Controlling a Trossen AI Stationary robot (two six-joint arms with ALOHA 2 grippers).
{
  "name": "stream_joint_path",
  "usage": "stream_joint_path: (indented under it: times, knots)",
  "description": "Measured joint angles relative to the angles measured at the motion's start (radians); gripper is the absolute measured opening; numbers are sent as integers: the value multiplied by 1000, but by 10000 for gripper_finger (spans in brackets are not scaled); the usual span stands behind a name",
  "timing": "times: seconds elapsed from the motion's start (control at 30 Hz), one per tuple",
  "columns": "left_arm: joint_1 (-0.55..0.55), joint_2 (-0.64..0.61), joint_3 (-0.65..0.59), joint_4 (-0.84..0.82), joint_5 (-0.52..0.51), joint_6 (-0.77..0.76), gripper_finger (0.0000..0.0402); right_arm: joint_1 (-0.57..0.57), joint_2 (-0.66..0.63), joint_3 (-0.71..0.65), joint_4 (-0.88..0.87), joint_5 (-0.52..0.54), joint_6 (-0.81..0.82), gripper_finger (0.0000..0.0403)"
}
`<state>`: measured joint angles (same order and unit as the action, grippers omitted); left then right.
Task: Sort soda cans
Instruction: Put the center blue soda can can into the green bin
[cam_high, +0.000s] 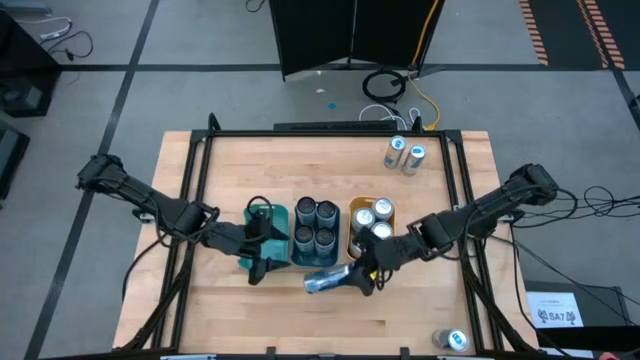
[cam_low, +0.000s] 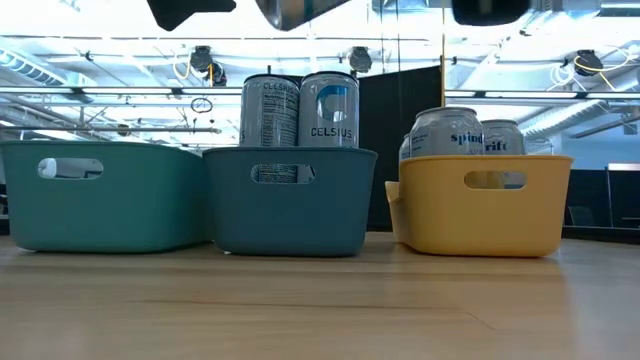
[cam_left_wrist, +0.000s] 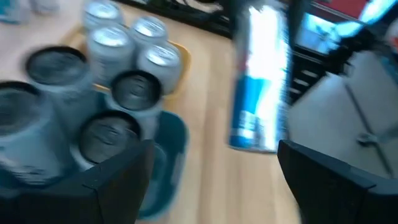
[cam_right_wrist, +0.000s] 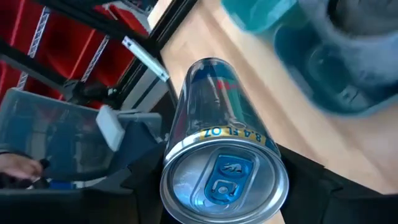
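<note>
My right gripper (cam_high: 360, 272) is shut on a blue and silver soda can (cam_high: 327, 281), which it holds tilted above the table, near the trays' near side. In the low view the can (cam_low: 300, 8) shows at the picture's top, high above the wood. My left gripper (cam_high: 266, 242) hangs open over the teal tray (cam_high: 262, 222), its fingers (cam_left_wrist: 118, 177) spread wide and pointing toward the held can (cam_left_wrist: 258, 81). Several dark-topped cans (cam_high: 315, 228) stand in the middle blue tray. Silver cans (cam_high: 372, 220) stand in the orange tray. My right gripper pinches the can's side wall near its tab end (cam_right_wrist: 179, 152) between its two fingers (cam_right_wrist: 140, 180), one on each side. The fingers come from the table's right and run along the can. The can is lifted clear and slants down, its bottom end pointing toward the table's left.
Two silver and blue cans (cam_high: 403, 155) stand near the table's far right corner, and another (cam_high: 453, 341) stands at the near right edge. The three trays sit side by side at the table's middle. A black frame (cam_high: 330, 131) runs round the tabletop. Bare wood lies along the near side.
</note>
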<state>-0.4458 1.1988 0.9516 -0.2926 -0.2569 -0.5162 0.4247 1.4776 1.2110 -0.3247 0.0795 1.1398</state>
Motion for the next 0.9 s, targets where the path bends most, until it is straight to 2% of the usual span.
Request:
stream_joint_path:
  times: [0.1,0.2,0.33,0.43,0.53,0.7,0.9]
  knots:
    - [-1,0,6,-9,93,-4,349,-29,0,36,-5,1,-49,226]
    - [5,0,46,-50,178,-94,349,-54,7,85,-13,1,-101,226]
    - [16,0,155,-212,143,-123,349,-83,50,184,-90,2,-173,226]
    - [15,-1,236,-313,99,-78,349,-105,99,268,-148,2,-230,226]
    - [25,-1,285,-359,99,-70,349,-130,149,353,-169,1,-297,226]
    - [40,11,316,-399,103,-25,349,-168,264,546,-271,-6,-406,226]
    - [58,58,316,-422,189,-24,349,-197,420,802,-468,-62,-500,226]
